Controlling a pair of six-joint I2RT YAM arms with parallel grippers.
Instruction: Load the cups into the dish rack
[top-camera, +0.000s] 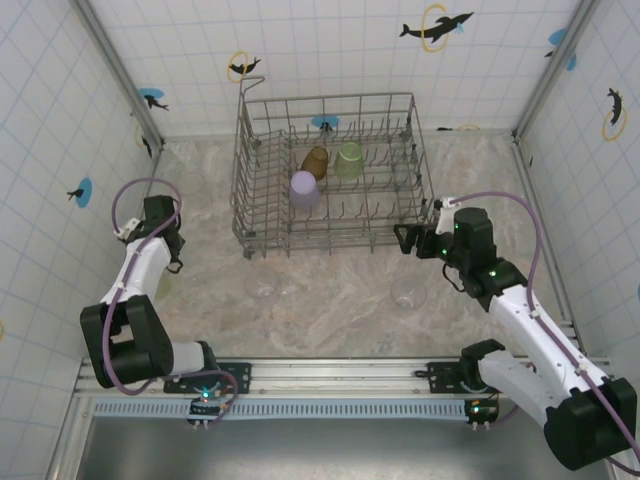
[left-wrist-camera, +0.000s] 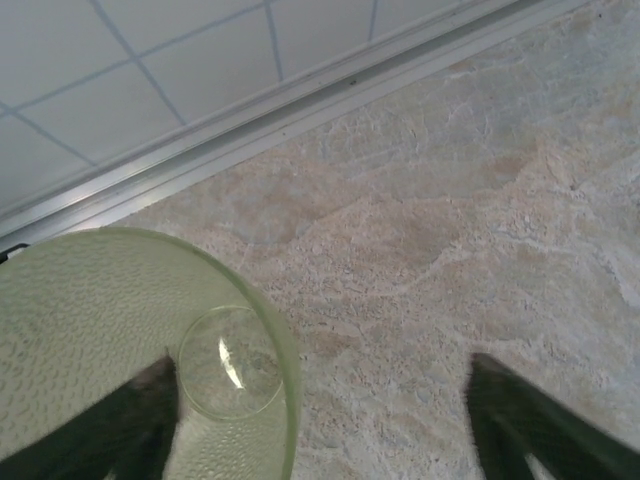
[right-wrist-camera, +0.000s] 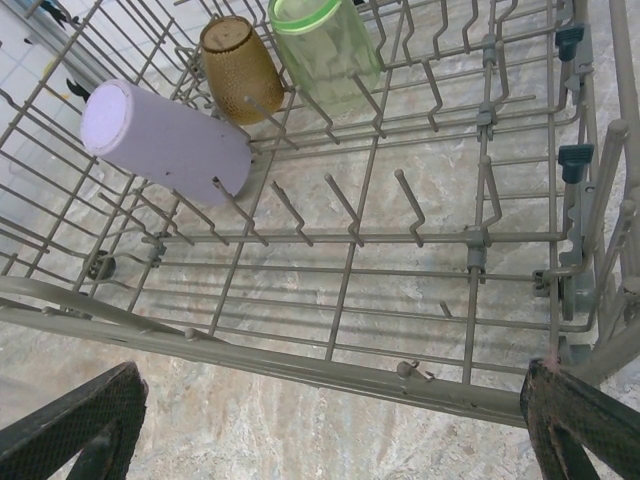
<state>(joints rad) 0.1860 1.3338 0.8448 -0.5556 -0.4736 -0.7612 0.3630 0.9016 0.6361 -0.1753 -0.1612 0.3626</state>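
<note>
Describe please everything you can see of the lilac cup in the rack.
The lilac cup looks like opaque, matte plastic, smooth, with a flat closed base. It lies tilted, mouth down, on the tines in the left part of the dish rack, beside the amber cup. Tines touch it near the mouth; whether it touches the amber cup is unclear.

This is a robot test cell in a lab, dressed to suggest a kitchen rather than a real home. White panels printed with a tile grid (top-camera: 330, 50) close it in at 9, 12 and 3 o'clock. They are held by bare aluminium corner posts (top-camera: 115, 62) and dotted with black dolphin stickers in yellow rings (top-camera: 437, 27). The beige marbled stone-look tabletop (top-camera: 340, 290) carries a grey wire dish rack (top-camera: 330, 98) at 12 o'clock. Two white-and-black robot arms (top-camera: 535, 325) are bolted to a slotted aluminium rail (top-camera: 340, 377) at 6 o'clock.
</note>
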